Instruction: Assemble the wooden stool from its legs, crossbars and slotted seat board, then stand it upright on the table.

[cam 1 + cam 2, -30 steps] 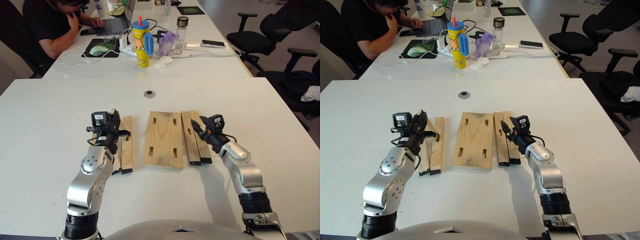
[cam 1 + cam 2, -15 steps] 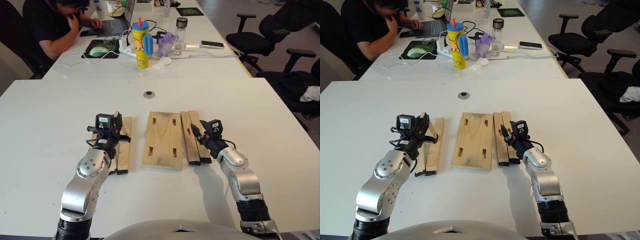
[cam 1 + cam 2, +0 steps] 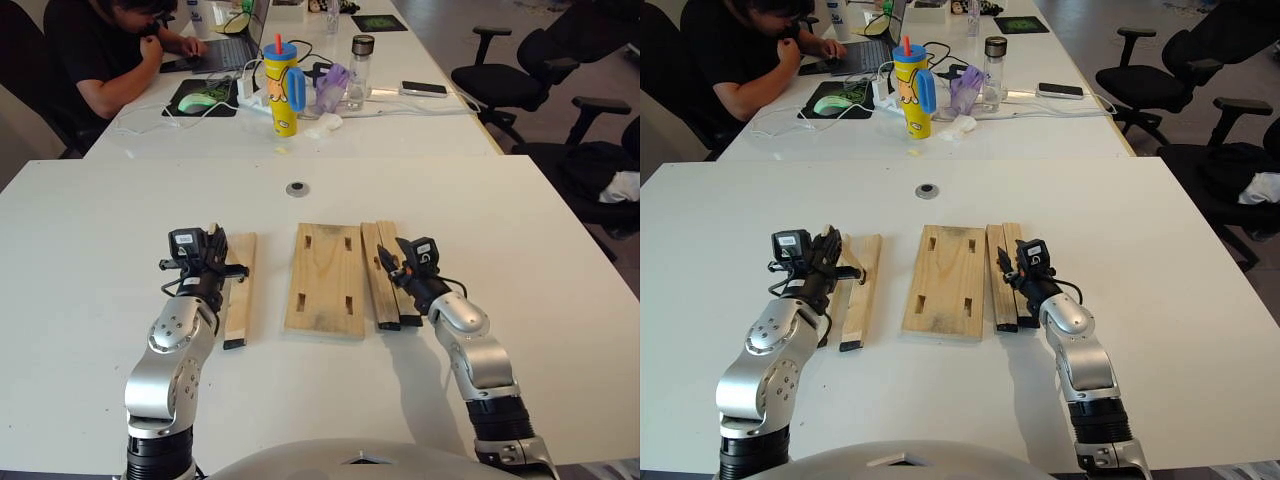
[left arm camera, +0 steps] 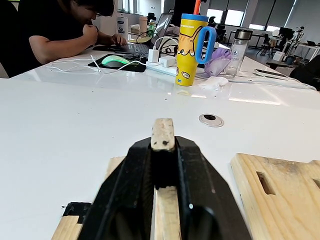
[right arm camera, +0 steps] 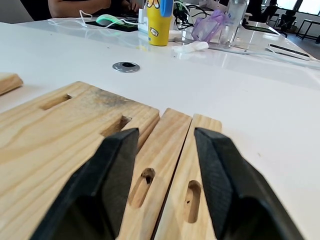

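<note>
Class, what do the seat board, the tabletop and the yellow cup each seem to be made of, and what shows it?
Seat board: pale bare wood, probably pine; grain streaks, matt.
Tabletop: smooth white glossy sheet, perhaps laminate; it mirrors light.
Yellow cup: likely plastic or coated metal; shiny, blue handle.

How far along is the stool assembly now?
Done: nothing joined; the seat board lies flat, two legs beside it. In hand: the left gripper holds a crossbar; the right gripper is open over the legs. Left: all joining, then standing it upright.
</note>
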Action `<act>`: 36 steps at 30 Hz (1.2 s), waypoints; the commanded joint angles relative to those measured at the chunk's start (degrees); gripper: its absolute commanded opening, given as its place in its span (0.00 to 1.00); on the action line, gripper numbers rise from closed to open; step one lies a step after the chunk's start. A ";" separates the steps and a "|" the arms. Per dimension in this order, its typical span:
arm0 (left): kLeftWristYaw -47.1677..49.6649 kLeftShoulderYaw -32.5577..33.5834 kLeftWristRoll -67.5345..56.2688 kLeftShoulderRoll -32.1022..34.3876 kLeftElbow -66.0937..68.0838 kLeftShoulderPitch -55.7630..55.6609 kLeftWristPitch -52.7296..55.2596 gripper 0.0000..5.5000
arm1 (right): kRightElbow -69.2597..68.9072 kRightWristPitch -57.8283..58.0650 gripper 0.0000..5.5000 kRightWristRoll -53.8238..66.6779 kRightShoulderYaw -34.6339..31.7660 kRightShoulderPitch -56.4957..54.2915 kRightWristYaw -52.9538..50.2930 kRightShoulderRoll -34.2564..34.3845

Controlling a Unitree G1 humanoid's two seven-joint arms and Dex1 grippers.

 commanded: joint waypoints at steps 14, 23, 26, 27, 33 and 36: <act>-6.28 -4.55 8.41 4.95 12.26 8.22 -8.45 0.08 | 0.80 -1.56 0.37 -3.09 2.01 -1.43 0.39 -0.32; -7.52 -4.16 8.86 5.23 13.16 7.52 -10.34 0.08 | 1.86 -2.48 0.37 -3.19 1.99 -2.26 0.49 -0.25; -7.67 -3.74 8.60 5.04 12.67 6.69 -10.89 0.08 | 2.57 -2.88 0.37 -3.30 2.15 -2.72 0.54 -0.17; -7.75 -3.77 8.70 5.02 12.63 6.43 -11.12 0.08 | 2.76 -2.98 0.37 -3.32 2.15 -2.85 0.53 -0.15; -8.00 -3.19 9.33 4.83 11.44 5.20 -13.47 0.19 | 4.24 -3.85 0.37 -3.39 1.88 -3.82 0.51 0.32; -8.61 -3.22 9.31 4.50 10.68 4.86 -14.01 0.26 | 4.76 -4.19 0.37 -3.30 1.77 -4.01 0.41 0.56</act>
